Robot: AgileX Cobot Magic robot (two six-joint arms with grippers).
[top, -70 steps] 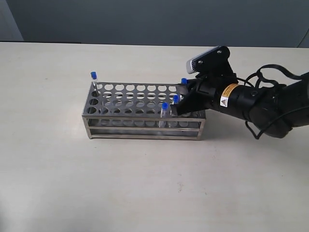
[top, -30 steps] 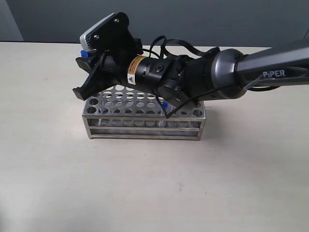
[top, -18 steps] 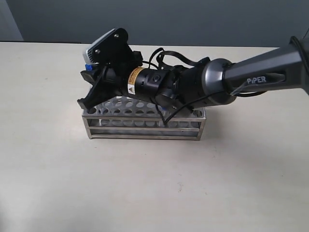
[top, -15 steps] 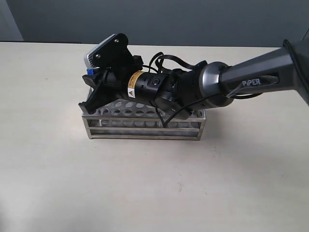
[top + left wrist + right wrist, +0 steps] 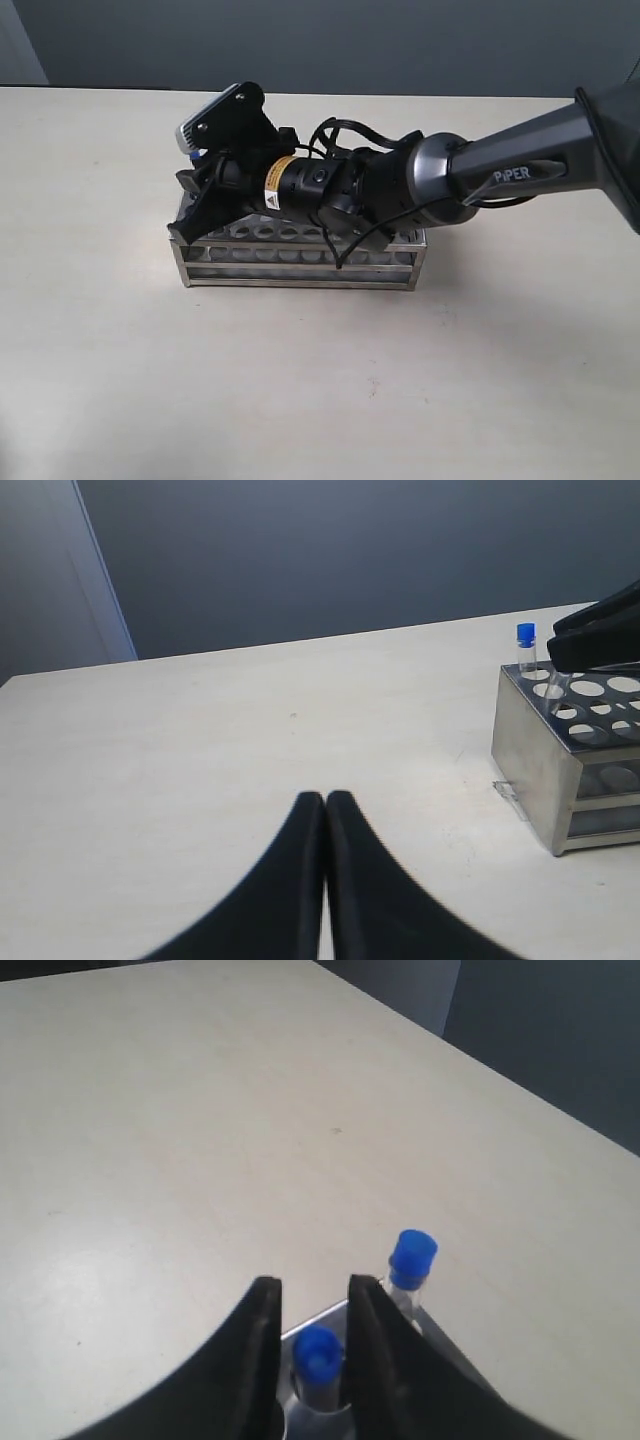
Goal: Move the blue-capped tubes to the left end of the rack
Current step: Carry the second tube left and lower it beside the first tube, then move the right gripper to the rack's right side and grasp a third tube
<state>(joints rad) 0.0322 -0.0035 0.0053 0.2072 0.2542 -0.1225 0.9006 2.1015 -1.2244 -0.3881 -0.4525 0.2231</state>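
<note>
The right gripper [image 5: 313, 1285] sits at the left end of the rack [image 5: 300, 265], jaws narrowly apart round a blue-capped tube [image 5: 318, 1350], grip impossible to tell; tilting it could jam it on the hole rim or knock the neighbouring tube [image 5: 412, 1252]; the left gripper [image 5: 325, 798], jaws together, hovers over the counter [image 5: 200, 740].

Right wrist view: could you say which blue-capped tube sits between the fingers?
The nearer tube, framed by the right gripper; the farther tube stands outside it.

right hand [image 5: 183, 208] | low over left end of rack [image 5: 300, 264]; arm [image 5: 430, 185] stretched across rack top; rack on table [image 5: 300, 390]
</note>
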